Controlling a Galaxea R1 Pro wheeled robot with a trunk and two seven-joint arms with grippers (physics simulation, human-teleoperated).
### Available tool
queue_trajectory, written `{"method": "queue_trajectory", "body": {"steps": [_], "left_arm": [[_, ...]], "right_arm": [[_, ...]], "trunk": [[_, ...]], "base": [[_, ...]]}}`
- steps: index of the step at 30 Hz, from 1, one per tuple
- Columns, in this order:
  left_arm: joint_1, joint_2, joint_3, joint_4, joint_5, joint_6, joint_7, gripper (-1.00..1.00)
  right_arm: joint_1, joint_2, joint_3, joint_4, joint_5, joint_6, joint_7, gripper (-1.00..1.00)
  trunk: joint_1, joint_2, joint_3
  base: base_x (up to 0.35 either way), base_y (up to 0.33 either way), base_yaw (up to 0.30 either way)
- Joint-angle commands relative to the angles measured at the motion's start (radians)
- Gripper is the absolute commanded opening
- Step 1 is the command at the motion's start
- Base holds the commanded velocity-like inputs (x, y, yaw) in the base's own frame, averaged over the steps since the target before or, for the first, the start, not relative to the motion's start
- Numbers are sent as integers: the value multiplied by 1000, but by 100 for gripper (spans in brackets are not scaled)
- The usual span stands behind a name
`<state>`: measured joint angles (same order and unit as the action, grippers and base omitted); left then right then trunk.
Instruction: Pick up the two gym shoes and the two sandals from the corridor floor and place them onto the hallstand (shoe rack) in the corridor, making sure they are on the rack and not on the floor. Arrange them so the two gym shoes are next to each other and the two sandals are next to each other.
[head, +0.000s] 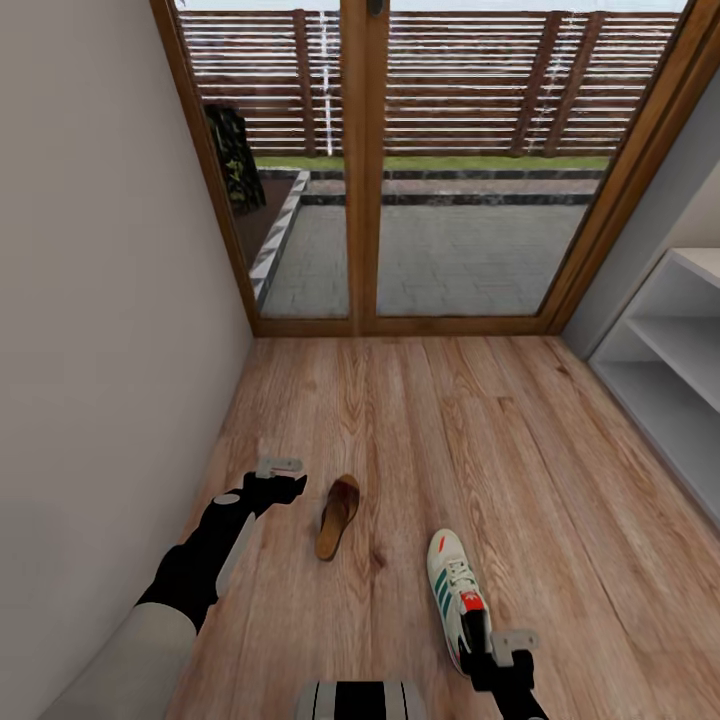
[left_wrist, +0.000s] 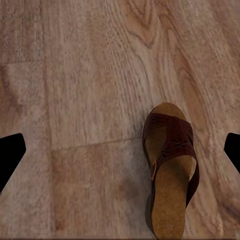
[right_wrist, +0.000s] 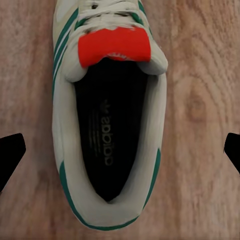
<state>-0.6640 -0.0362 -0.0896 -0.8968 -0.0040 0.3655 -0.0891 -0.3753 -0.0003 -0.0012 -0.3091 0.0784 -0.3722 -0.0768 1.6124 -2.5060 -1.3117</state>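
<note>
Head: my left hand (head: 282, 478) hovers beside the sandal (head: 338, 516) on the corridor floor (head: 520, 470), right hand (head: 497, 645) over the gym shoe (head: 452, 590), hallstand (head: 668, 370) at right, glass door (head: 400, 170) ahead | Left wrist: fingers (left_wrist: 10, 155) spread wide, sandal (left_wrist: 170, 175) nearer one finger | Right wrist: fingers (right_wrist: 10, 156) wide apart, shoe (right_wrist: 107, 115) between, untouched.

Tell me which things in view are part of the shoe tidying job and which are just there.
Part of the job:
- brown sandal on the floor
- gym shoe on the floor
- shoe rack at the right wall

Just there:
- wood-plank floor
- glass doors
- patio and slatted fence outside
- left wall
</note>
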Motion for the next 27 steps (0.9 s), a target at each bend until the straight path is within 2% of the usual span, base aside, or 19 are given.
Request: {"method": "queue_trajectory", "body": {"steps": [1, 25, 27], "left_arm": [[0, 0, 1, -2, 0, 6, -3, 100], [0, 2, 1, -4, 2, 4, -4, 100], [0, 2, 1, -4, 2, 4, -4, 100]], "right_arm": [[0, 0, 0, 1, 8, -2, -6, 100], [0, 0, 0, 1, 7, -2, -6, 100], [0, 0, 0, 1, 7, -2, -6, 100]], "trunk": [[0, -1, -5], [11, -6, -133], [11, -6, -136]], "base": [[0, 0, 22], [0, 0, 57], [0, 0, 11]]}}
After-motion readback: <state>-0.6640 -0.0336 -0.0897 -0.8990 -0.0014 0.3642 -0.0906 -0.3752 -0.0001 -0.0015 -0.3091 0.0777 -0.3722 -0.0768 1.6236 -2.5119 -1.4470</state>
